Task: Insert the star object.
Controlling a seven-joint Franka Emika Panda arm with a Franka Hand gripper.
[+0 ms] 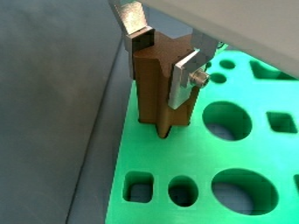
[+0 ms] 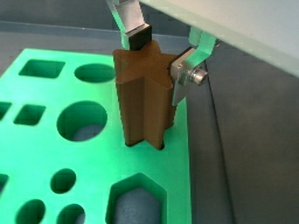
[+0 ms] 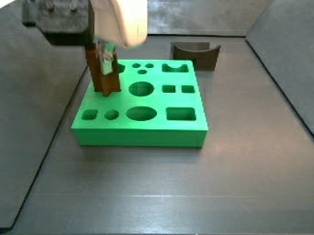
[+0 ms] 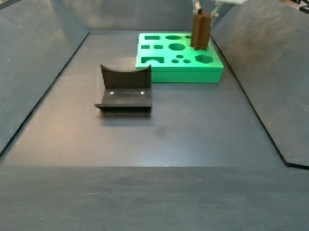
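The gripper [image 2: 163, 54] pinches the brown star [image 2: 142, 96] upright over the green block [image 3: 139, 124]'s edge; only a side view shows the fixture [image 4: 123, 88] standing well apart.

A: How many grippers and fingers?
B: One gripper [image 3: 103, 57], above the block's edge. It has two silver fingers [image 2: 184, 70], and one brown star piece [image 2: 142, 96] is clamped between them.

A: How many blocks and fixtures?
B: One green block [image 3: 141, 136] and one dark fixture [image 4: 123, 88].

A: And how many openings?
B: A side view shows two large round holes [image 3: 142, 89] among several smaller round and angular ones. The piece hides part of the block, so the total cannot be told.
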